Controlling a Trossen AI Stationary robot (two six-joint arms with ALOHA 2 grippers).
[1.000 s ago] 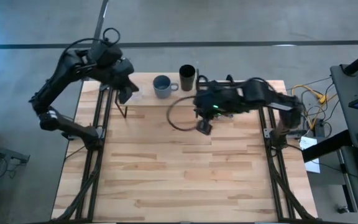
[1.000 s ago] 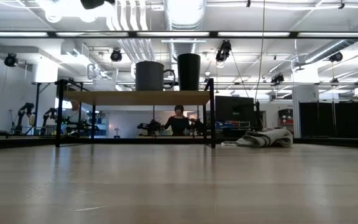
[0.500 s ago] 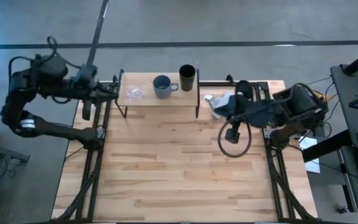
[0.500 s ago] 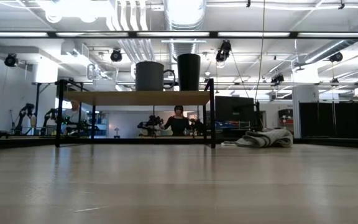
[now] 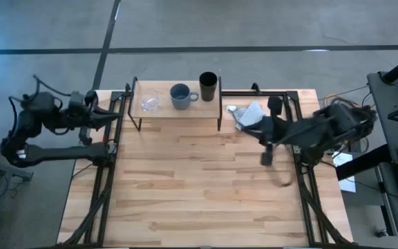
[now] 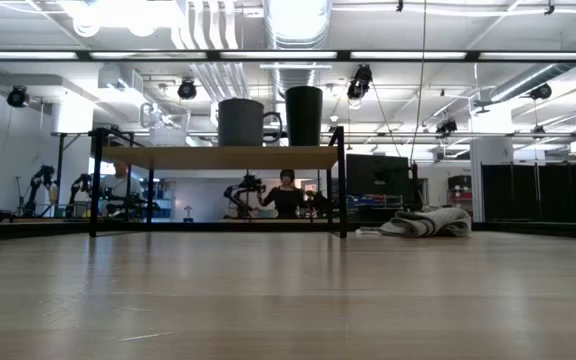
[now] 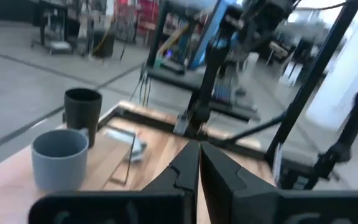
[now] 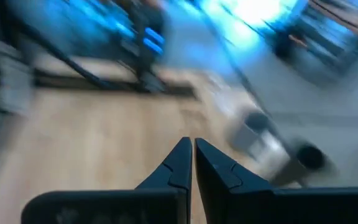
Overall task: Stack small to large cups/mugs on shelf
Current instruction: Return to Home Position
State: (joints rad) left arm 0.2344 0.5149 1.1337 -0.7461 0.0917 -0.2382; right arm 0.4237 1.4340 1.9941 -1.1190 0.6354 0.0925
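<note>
On the shelf [image 5: 178,109] at the table's far side stand, left to right, the small clear glass cup [image 5: 149,104], the blue-grey mug [image 5: 180,95] and the tall black cup [image 5: 208,86]. The low view shows the mug [image 6: 240,122] and the black cup [image 6: 304,115] upright on the plank. My left gripper [image 5: 109,116] is shut and empty, over the table's left rails, level with the shelf; its wrist view [image 7: 197,163] looks toward the mug [image 7: 59,155] and the black cup [image 7: 82,109]. My right gripper [image 5: 266,159] is shut and empty over the table's right part; it also shows in the right wrist view [image 8: 191,155].
A light grey cloth [image 5: 249,114] lies on the table right of the shelf, and also shows in the low view [image 6: 428,222]. Black frame rails [image 5: 109,159] run along the table's left and right edges. A person [image 6: 288,195] is in the room behind.
My left gripper has drawn back from the shelf's left end, where the glass cup now stands, to over the table's left rails. My right gripper has swung from the table's middle by the shelf toward the right edge. The mug and black cup have stayed in place.
</note>
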